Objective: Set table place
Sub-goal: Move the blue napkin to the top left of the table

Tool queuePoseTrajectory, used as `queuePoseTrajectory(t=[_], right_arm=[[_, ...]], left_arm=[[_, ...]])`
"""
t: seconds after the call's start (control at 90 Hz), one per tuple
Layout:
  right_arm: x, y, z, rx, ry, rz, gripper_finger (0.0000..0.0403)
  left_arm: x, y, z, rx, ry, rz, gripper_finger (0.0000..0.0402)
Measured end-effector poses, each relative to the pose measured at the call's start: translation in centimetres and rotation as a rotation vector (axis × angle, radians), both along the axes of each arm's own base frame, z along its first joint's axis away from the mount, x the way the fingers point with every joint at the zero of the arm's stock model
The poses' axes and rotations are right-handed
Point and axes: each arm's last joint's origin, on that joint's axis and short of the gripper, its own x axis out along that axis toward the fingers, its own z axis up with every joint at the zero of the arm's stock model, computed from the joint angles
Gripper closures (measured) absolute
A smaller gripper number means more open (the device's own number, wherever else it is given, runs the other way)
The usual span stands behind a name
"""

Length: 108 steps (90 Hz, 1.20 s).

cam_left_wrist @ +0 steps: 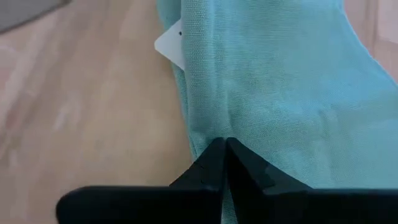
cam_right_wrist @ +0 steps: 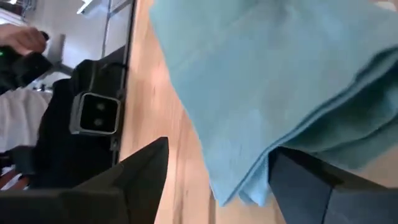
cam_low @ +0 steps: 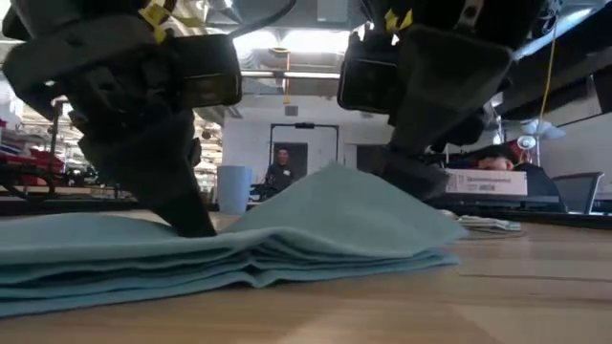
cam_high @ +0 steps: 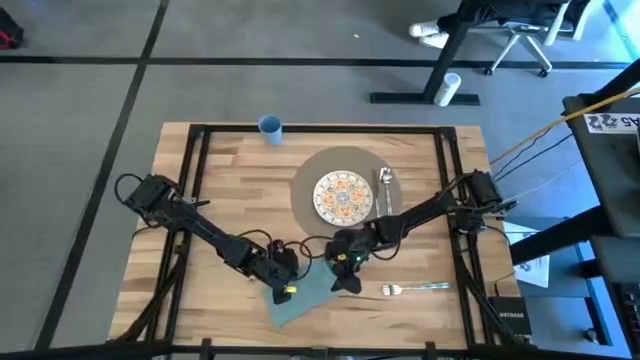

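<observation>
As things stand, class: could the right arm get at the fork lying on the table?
Probably yes. The fork lies on bare table just beside the right hand, nothing between them. But that hand is open around the teal napkin, so it must leave that first.

A lab or workshop — office chair (cam_high: 524, 40), cabled equipment (cam_high: 590, 130), framed test table (cam_high: 230, 190).

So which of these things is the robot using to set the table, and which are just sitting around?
For the job:
- placemat with patterned plate
- spoon on the placemat
- fork on the table
- teal napkin, with left gripper shut on it and right gripper open around its corner

Just around:
- blue cup
- office chair on the floor
</observation>
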Motion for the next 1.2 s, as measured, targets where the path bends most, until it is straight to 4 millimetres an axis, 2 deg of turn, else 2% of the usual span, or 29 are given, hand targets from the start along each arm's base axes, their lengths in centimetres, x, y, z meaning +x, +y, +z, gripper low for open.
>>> queuePoseTrajectory(t=[0.167, 0.322, 0.733, 0.956, 1.2], right_arm=[[-0.1, 0.0, -0.1, -0.006, 0.013, 0.0, 0.0162], [0.0, -0.1, -0.1, -0.04, -0.002, -0.022, 0.0162], [0.7, -0.3, 0.4, -0.146, -0.039, -0.094, 0.0162], [1.5, -0.9, 1.2, -0.249, -0.044, -0.133, 0.0162], [2.8, -0.8, 3.4, -0.371, -0.054, -0.117, 0.0162]], left_arm=[[-0.4, 0.5, -0.2, 0.01, 0.051, 0.08, 0.0402], [-1.2, -0.3, -0.3, 0.062, 0.031, 0.128, 0.0402], [-1.9, -2.2, 1.7, 0.03, -0.068, 0.051, 0.0402], [-2.7, -3.7, 2.0, -0.003, -0.079, 0.02, 0.0402], [-3.5, -4.8, 2.0, -0.028, -0.084, 0.004, 0.0402]])
